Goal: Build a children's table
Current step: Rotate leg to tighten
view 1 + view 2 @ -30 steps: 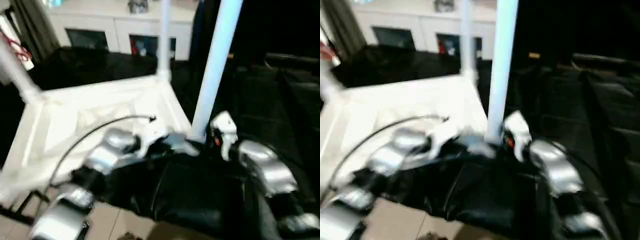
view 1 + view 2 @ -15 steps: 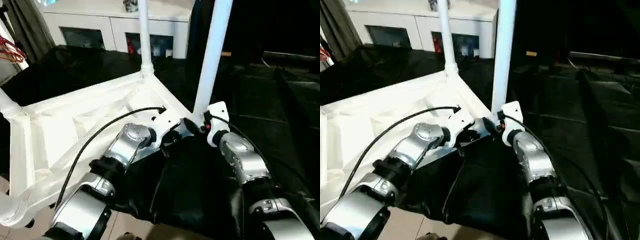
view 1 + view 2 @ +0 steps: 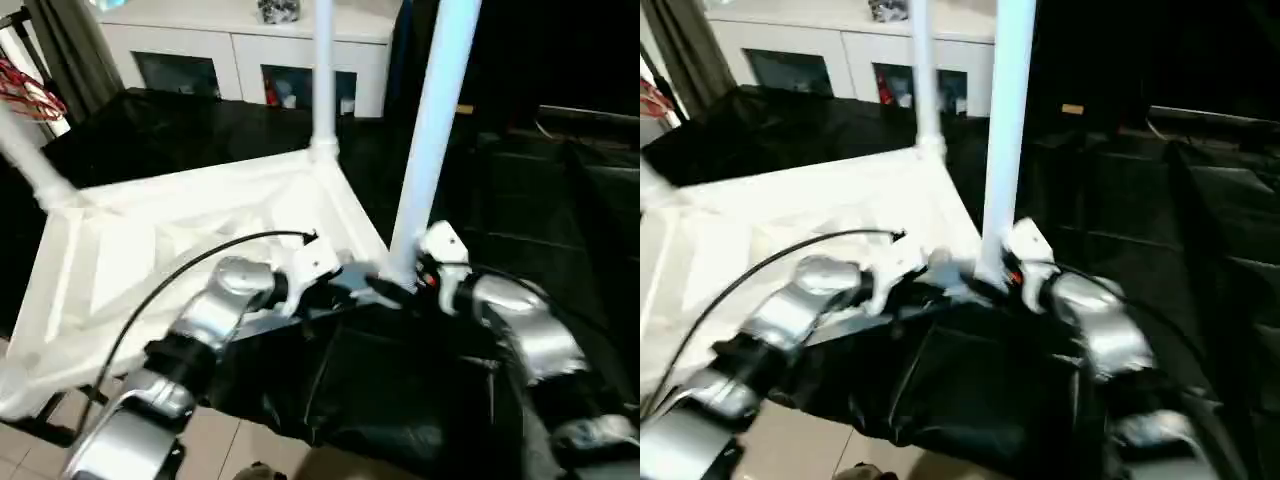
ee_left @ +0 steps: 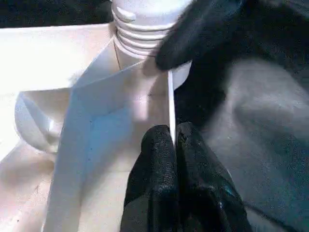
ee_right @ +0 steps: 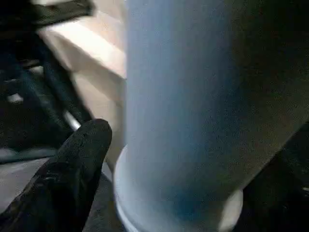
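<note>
Left eye view: the table top [image 3: 190,250] lies underside up on a black-draped counter [image 3: 560,200], so its corner sockets face upward to take legs. Three legs stand in them: at ten o'clock [image 3: 25,150], twelve o'clock [image 3: 322,70], and the nearest [image 3: 430,120] at about two o'clock. The left gripper [image 4: 171,145] has its fingers [image 4: 154,164] clenched on the top's thin rim, likely to steady it. The right gripper [image 3: 405,282] sits at the near leg's base, one finger [image 5: 72,164] just beside it; whether it grasps, I cannot tell.
</note>
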{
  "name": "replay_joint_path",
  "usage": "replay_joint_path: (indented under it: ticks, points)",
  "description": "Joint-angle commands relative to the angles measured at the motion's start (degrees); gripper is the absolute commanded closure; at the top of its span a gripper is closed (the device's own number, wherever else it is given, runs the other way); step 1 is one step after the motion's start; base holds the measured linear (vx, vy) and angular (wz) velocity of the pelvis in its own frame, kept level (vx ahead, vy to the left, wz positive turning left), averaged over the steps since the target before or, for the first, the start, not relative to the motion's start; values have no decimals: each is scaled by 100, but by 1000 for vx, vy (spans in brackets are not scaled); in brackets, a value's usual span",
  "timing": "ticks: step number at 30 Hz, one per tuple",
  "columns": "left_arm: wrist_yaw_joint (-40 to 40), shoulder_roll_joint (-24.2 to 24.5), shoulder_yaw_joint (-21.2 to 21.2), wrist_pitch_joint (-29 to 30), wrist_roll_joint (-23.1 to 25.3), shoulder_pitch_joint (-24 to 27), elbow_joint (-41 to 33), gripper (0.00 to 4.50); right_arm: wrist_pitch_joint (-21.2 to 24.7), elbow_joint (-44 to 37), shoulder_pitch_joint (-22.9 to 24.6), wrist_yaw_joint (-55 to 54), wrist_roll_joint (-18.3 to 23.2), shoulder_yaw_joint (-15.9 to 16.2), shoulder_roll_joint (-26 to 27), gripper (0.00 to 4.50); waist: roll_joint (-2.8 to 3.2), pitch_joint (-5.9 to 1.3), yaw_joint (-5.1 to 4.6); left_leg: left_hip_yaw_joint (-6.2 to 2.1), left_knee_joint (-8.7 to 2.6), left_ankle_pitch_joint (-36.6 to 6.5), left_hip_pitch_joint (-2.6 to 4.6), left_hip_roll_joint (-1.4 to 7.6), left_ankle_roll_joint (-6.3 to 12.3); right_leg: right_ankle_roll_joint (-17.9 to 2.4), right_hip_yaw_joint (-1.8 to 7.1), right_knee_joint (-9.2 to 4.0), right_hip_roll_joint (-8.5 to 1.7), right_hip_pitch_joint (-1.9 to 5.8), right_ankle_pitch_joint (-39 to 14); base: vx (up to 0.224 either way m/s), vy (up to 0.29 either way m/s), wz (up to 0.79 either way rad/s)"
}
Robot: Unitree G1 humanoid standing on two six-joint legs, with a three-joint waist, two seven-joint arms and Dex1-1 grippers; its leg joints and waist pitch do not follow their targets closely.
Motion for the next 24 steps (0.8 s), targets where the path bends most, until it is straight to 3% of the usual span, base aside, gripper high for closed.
replay_joint_path:
  ticks: [1,3,4,7,14,24]
  points:
    - [-401,129,-19,-215,-195,-27,-306,450,47,-288,81,442,146,97,-212,41,-76,-403,19,-111,-390,-974,110,357,538,-1361,268,-393,-458,291,-859,0,0,0]
    - [-625,248,-6,-202,-271,24,-414,450,110,-374,137,688,183,142,-342,41,-104,-392,13,-101,-395,-1036,115,351,510,-1364,267,-402,-446,272,-955,0,0,0]
    - [-625,248,-6,-202,-271,24,-414,450,110,-374,137,688,183,142,-342,67,-101,-391,19,-107,-399,-1041,117,353,506,-1363,271,-401,-456,281,-990,0,0,0]
    - [-833,366,14,-143,-362,80,-563,450,264,-535,209,1010,264,193,-470,81,-105,-397,32,-110,-395,-967,103,354,495,-1366,271,-394,-463,284,-1001,0,0,0]
    - [-995,489,13,-144,-385,104,-616,450,298,-675,255,1158,234,355,-556,160,-114,-393,31,-107,-389,-930,100,344,492,-1331,270,-403,-464,271,-1095,0,0,0]
    - [-1007,499,10,-109,-375,165,-669,450,432,-907,376,1167,271,369,-498,176,-92,-409,42,-107,-373,-824,102,341,514,-1364,269,-377,-455,273,-875,0,0,0]
